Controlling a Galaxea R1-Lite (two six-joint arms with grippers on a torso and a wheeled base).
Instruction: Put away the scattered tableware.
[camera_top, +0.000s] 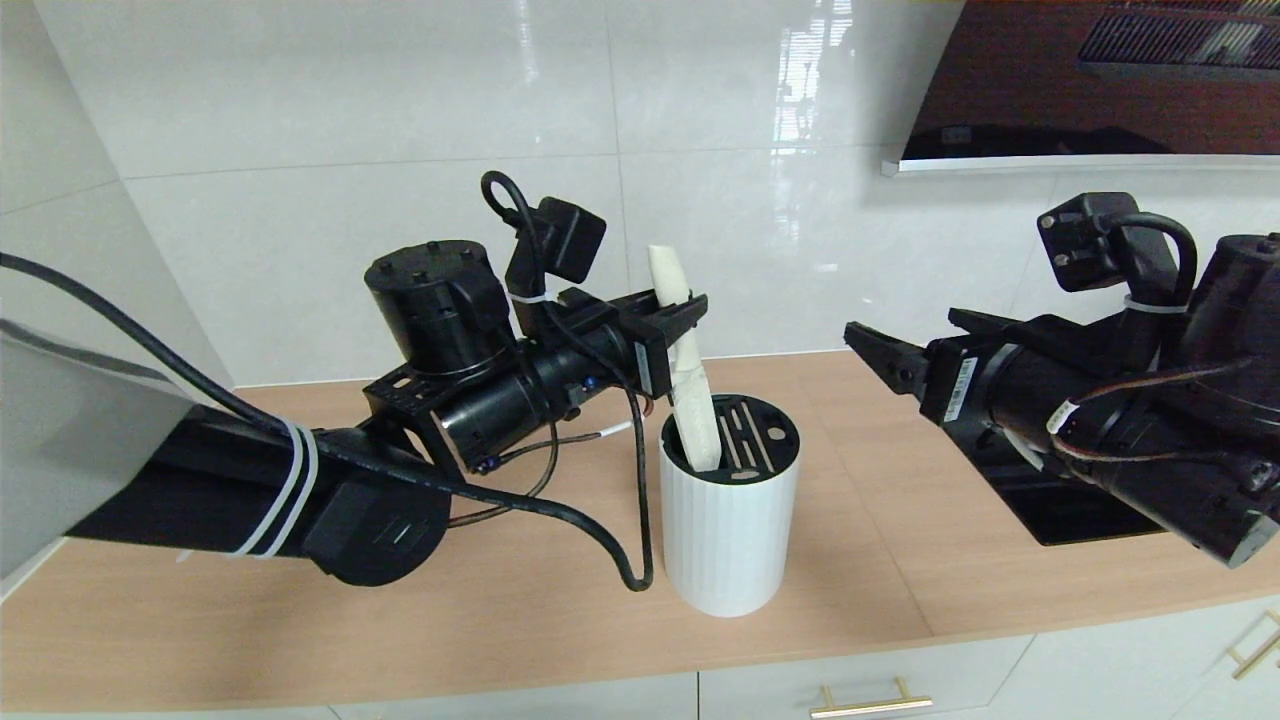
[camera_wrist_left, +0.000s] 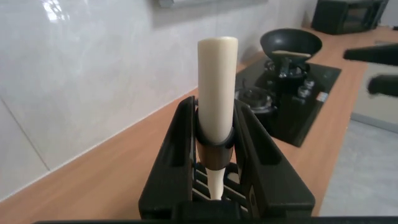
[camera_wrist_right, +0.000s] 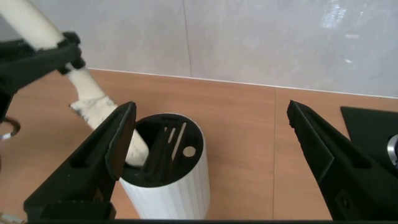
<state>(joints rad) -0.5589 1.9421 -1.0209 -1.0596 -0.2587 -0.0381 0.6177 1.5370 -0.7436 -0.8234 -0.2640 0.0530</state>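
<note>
A white ribbed cylindrical holder (camera_top: 728, 530) with a black slotted top stands on the wooden counter (camera_top: 500, 620). A cream-handled utensil (camera_top: 680, 350) leans with its lower end inside the holder's open compartment. My left gripper (camera_top: 682, 312) is shut on the utensil's handle (camera_wrist_left: 216, 93) above the holder. My right gripper (camera_top: 885, 352) hovers to the right of the holder, open and holding nothing; its fingers (camera_wrist_right: 99, 162) point sideways.
A black cooktop (camera_top: 1060, 500) lies on the counter at the right, with a frying pan (camera_wrist_left: 291, 42) on a burner. White tiled wall (camera_top: 700, 150) runs behind. The counter's front edge and drawers (camera_top: 860, 685) are below.
</note>
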